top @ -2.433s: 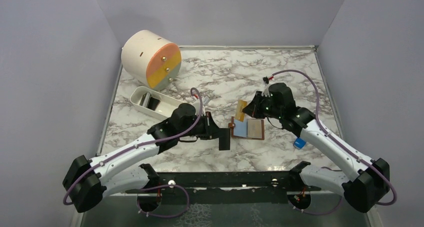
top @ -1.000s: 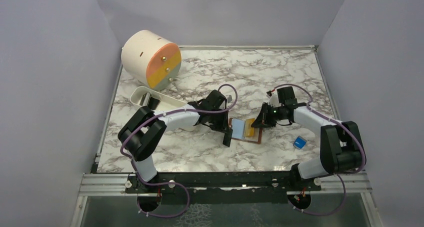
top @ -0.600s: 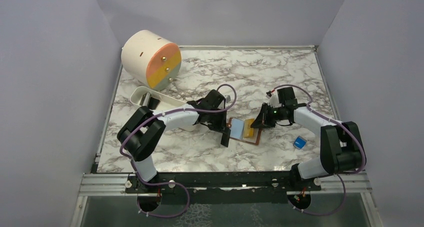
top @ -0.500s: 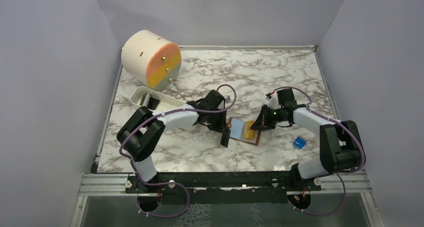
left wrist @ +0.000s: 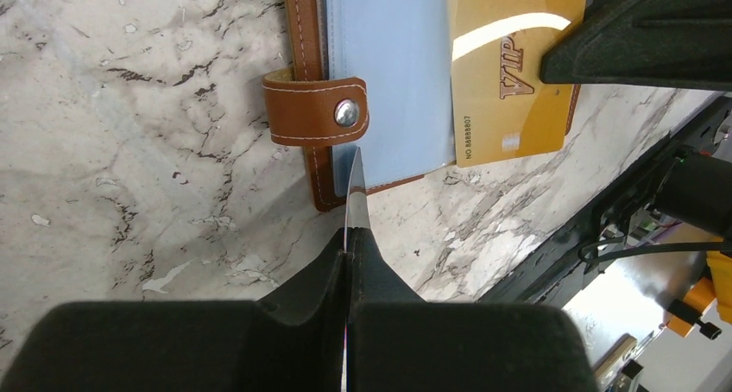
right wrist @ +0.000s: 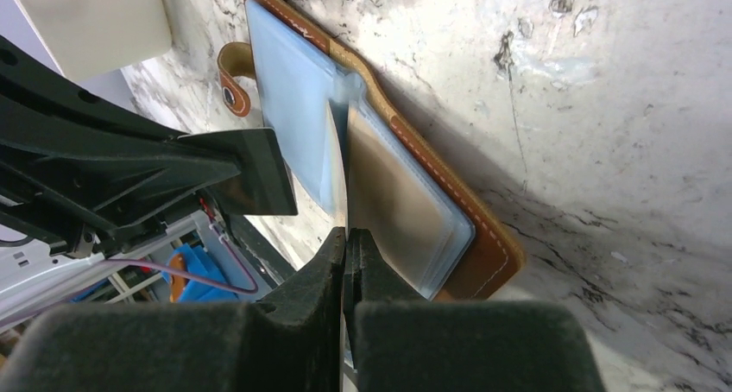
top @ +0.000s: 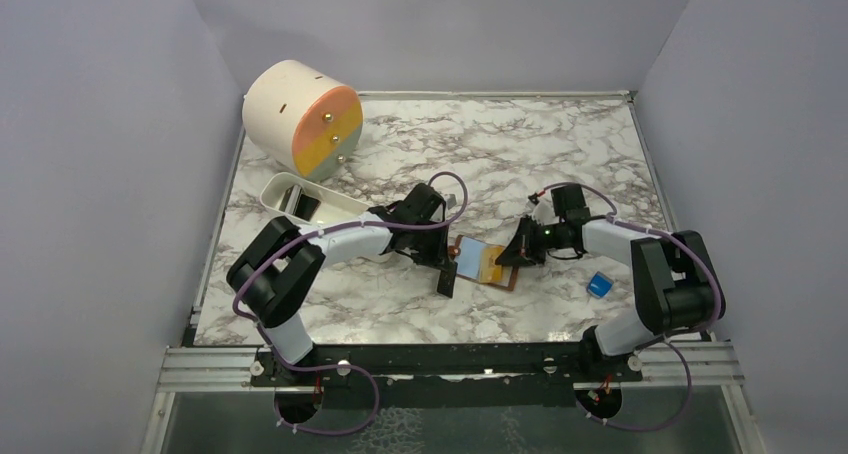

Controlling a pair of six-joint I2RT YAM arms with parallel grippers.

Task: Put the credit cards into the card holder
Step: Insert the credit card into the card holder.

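Three plain lavender-grey walls close the scene: a back wall (top: 440, 24) across the top of the frame, a left wall (top: 90, 174) and a right wall (top: 760, 124) slanting down each side. Between them, filling the centre, lies a tabletop (top: 480, 139) in a white marble pattern with brown-grey veins. A thin pale strip edges it where it meets the walls. Across the lower part of the frame a black bar (top: 450, 359) runs along the table's near edge, with an aluminium rail (top: 210, 369) showing at its ends. At the bottom edge, a dark glossy surface (top: 470, 424) carries faint reflections. The light is soft and even, casting mild shadows on the marble.
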